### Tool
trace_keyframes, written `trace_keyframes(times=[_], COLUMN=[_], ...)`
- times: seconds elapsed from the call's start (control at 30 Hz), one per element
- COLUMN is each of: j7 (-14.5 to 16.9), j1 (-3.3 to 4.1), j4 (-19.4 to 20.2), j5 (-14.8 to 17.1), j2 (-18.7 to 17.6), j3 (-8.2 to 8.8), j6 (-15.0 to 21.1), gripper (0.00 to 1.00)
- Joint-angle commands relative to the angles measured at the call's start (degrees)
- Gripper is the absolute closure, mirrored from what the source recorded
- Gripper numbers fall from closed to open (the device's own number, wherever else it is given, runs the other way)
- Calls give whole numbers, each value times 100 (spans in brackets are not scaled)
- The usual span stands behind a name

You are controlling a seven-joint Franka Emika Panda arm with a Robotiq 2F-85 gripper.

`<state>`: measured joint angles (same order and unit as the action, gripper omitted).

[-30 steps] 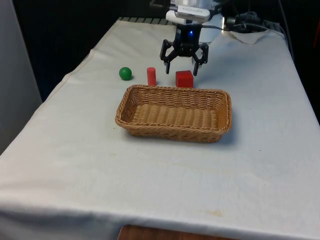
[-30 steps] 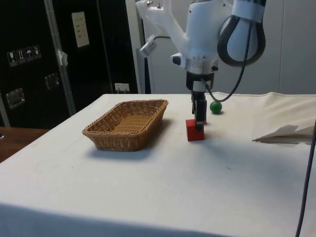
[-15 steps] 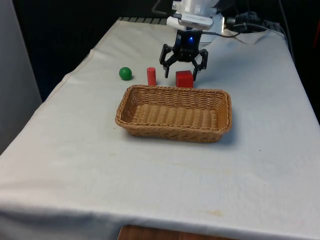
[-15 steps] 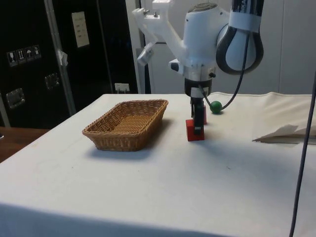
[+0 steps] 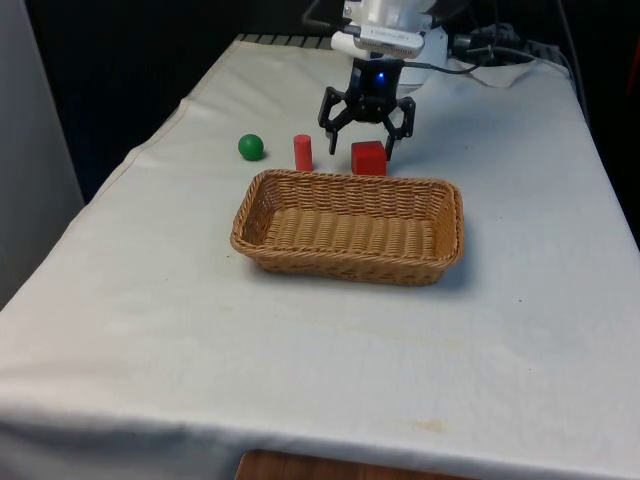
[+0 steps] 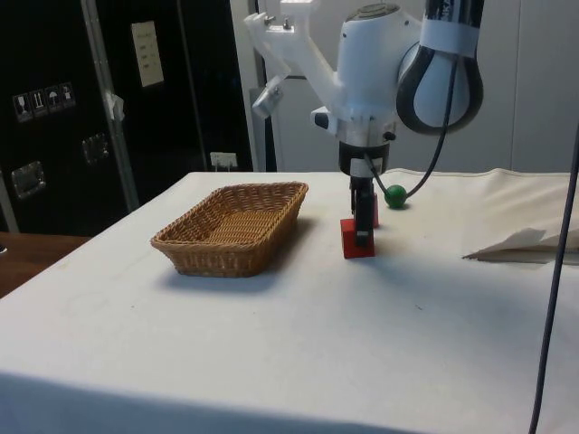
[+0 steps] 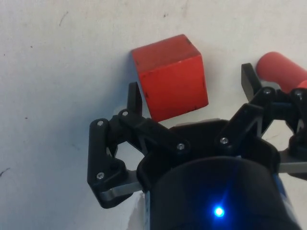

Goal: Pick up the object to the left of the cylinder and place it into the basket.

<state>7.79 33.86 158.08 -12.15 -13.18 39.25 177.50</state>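
Tool (image 5: 367, 143) spread above red cube (image 5: 368, 158)

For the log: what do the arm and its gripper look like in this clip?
The arm is glossy white with rounded joint housings and one black ring-shaped band near the top of the side view. Black cables hang beside it. The gripper is black, with a rounded body and two fingers on bolted, linked bars ending in flat black tips.

No text can be read. A pale notice (image 6: 146, 53) and small sticker symbols (image 6: 41, 97) sit on the dark cabinets (image 6: 54, 108) in the side view, but their print is too small to make out.
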Motion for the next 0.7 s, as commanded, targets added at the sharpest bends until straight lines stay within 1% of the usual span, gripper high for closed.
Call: trace_keyframes(times=[0.0, 0.13, 0.2, 0.23, 0.27, 0.3, 0.4, 0.5, 0.53, 0.57, 0.6, 0.63, 0.67], j7=[46, 80, 92, 86, 0, 86, 74, 52, -23, 46, 52, 29, 17], j1=[-69, -138, -149, -143, -11, -138, -138, -166, -17, -172, -183, -143, -126], j4=[52, 69, 74, 74, -46, 74, 86, 97, -17, 92, 80, 40, 23], j5=[29, 74, 86, 92, 0, 92, 103, 143, 29, 160, 183, 178, 166], j2=[138, 252, 281, 281, 34, 281, 264, 206, 17, 183, 160, 92, 57], j3=[-80, -160, -178, -178, 0, -172, -183, -246, -34, -264, -286, -252, -235], j6=[-92, -229, -269, -269, -166, -269, -252, -229, -206, -212, -201, -178, -166], gripper=[0, 0, 0, 0, 0, 0, 0, 0, 0, 0, 0, 0, 0])
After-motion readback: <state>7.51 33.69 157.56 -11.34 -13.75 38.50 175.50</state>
